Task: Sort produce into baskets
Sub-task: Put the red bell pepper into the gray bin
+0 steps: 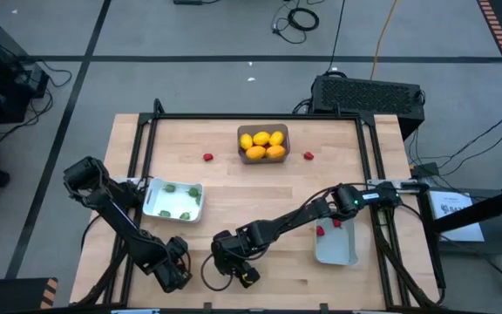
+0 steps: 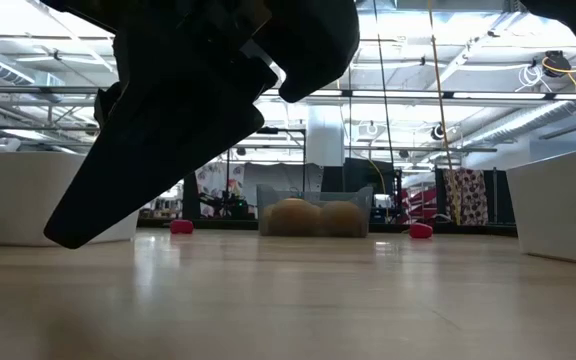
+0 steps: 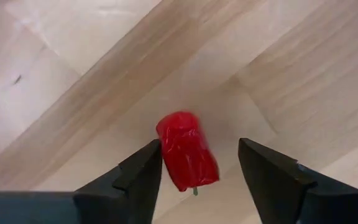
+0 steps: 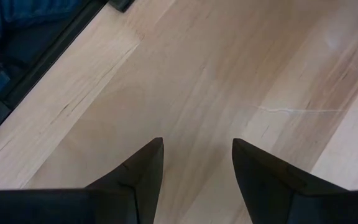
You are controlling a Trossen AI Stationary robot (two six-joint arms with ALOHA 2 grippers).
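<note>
Readable text: none on any surface in view.
White sheet (image 1: 457,209): lies off the table's edge, well beyond the right gripper (image 1: 244,277) on the side away from the left arm; it carries dark marks, too small to read.
Baskets, produce, arms: no label, brand or number legible.
Room behind the table, low view: no sign or lettering can be made out.
</note>
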